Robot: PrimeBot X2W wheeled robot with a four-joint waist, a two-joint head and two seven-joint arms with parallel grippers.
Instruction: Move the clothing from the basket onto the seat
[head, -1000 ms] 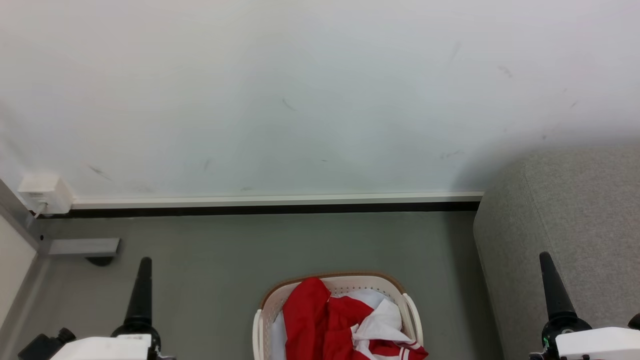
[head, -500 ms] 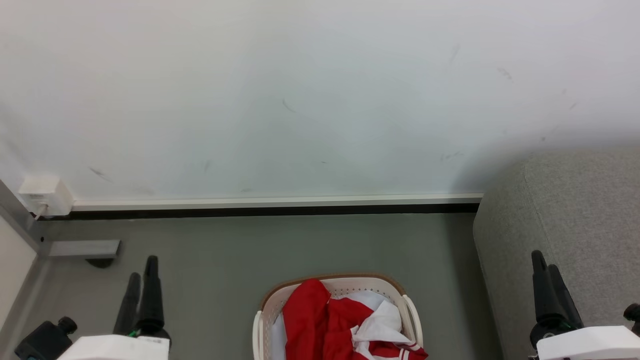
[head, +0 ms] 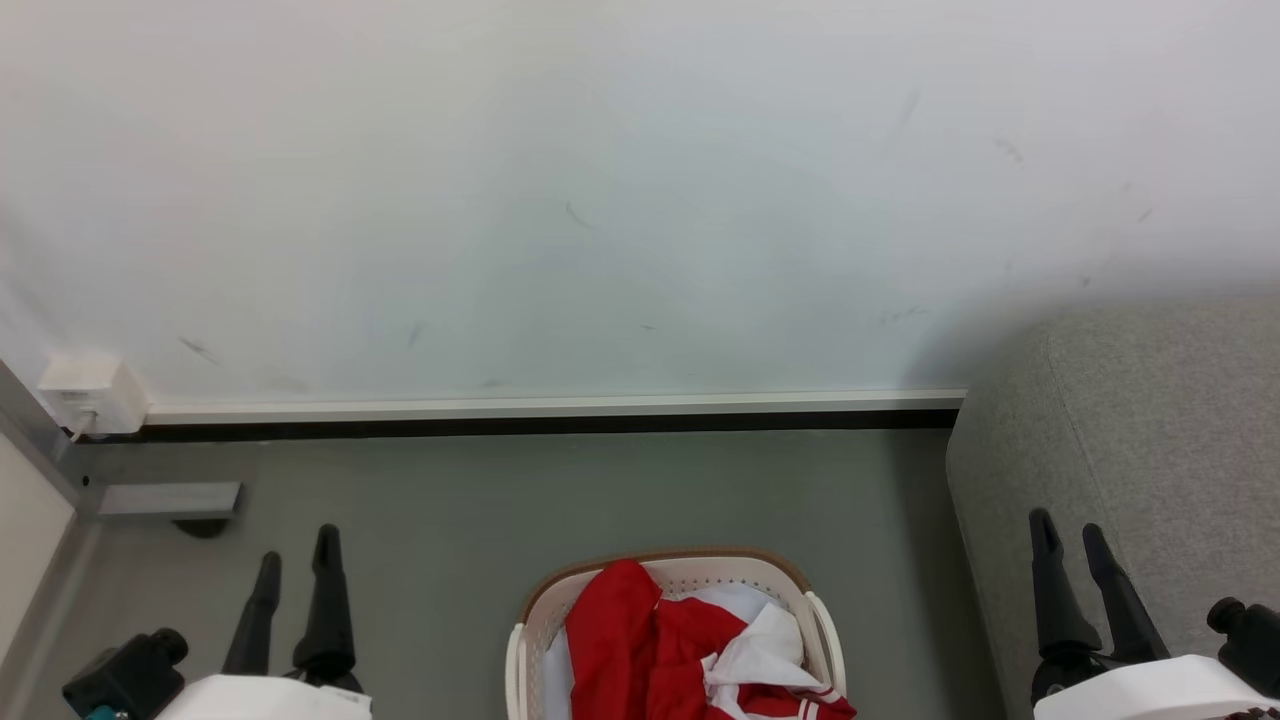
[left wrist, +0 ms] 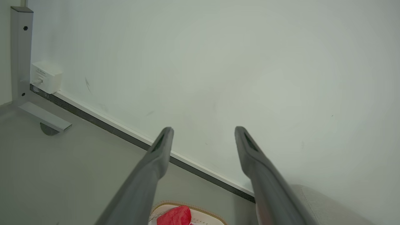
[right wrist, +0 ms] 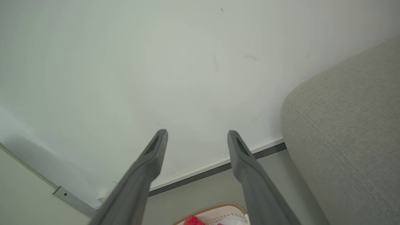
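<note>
Partly cropped: basket [head: 690,572], clothing [head: 622,632]

Grey floor [head: 450,520] w/ basket [head: 720,574] ctr, seat [head: 1150,430] rt

The left gripper [head: 297,548], lower left, and right gripper [head: 1067,527], lower right, each carry two long, tapering black fingers [head: 326,600] on smooth white casings [head: 270,705].

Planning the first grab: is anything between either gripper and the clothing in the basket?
Nothing visible does. The clothing lies uncovered in the basket; the left gripper and right gripper, both open, flank it.
</note>
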